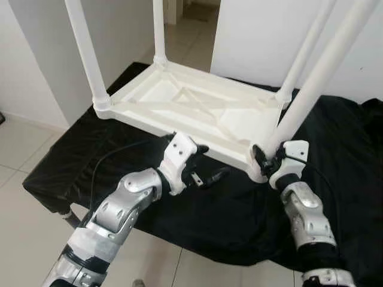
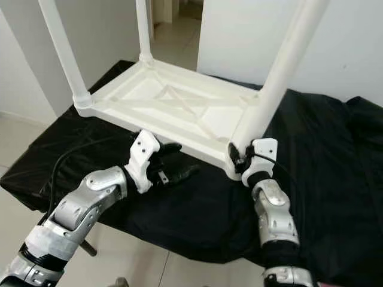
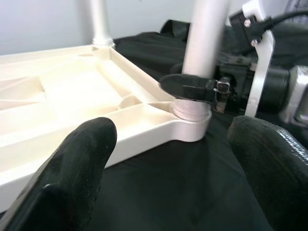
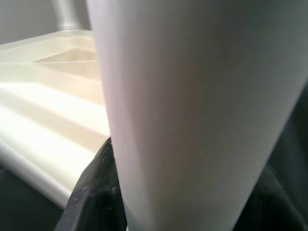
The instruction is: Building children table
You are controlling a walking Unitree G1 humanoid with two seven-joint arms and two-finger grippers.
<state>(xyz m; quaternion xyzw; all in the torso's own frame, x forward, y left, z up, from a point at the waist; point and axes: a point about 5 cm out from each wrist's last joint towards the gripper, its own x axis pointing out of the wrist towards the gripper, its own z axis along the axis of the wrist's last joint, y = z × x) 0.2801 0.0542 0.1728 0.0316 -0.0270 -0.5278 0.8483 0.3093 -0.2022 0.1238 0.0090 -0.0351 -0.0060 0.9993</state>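
A white plastic children's table (image 1: 197,110) lies upside down on a black cloth, its legs pointing up. My right gripper (image 1: 266,156) is shut on the near right leg (image 1: 317,78) just above its corner socket (image 3: 192,115). In the right wrist view that leg (image 4: 192,96) stands between the black fingers (image 4: 94,192). My left gripper (image 1: 206,164) hovers open over the cloth, just in front of the table's near edge and left of that corner. Nothing is between its fingers (image 3: 72,163). The other three legs stand in their sockets.
The black cloth (image 1: 227,209) covers a low stand and drapes over its front edge. Pale tiled floor (image 1: 24,197) lies to the left and in front. White walls (image 1: 257,36) rise behind, with a doorway at the far back.
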